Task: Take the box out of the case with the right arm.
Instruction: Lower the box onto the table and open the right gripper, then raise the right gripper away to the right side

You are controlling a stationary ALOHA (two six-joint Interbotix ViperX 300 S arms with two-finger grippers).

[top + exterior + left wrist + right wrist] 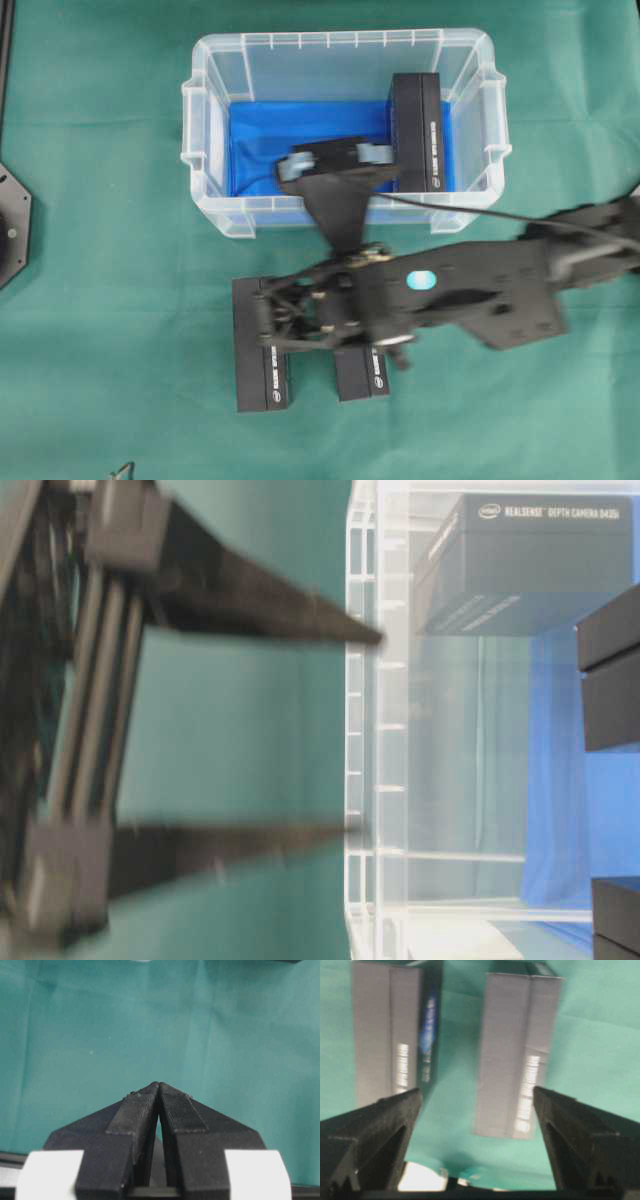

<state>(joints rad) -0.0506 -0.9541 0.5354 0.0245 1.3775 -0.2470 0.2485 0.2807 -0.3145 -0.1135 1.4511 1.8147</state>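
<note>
The clear case (200, 150) with a blue sheet on its bottom stands at the back of the green cloth. One black box (418, 130) lies inside it against the right wall, and the table-level view shows that box (530, 565) through the case wall (362, 780). My right gripper (300, 335) is outside the case, over the cloth in front of it. It is open and holds nothing. In the right wrist view the right gripper (477, 1090) has its jaws wide apart above two boxes on the cloth. My left gripper (159, 1084) is shut on nothing, over bare cloth.
Two black boxes (262, 345) (362, 372) lie side by side on the cloth in front of the case, under the right arm (470, 290). A dark part of that arm (335, 165) overlaps the case's front wall. A black base (12, 230) sits at the left edge.
</note>
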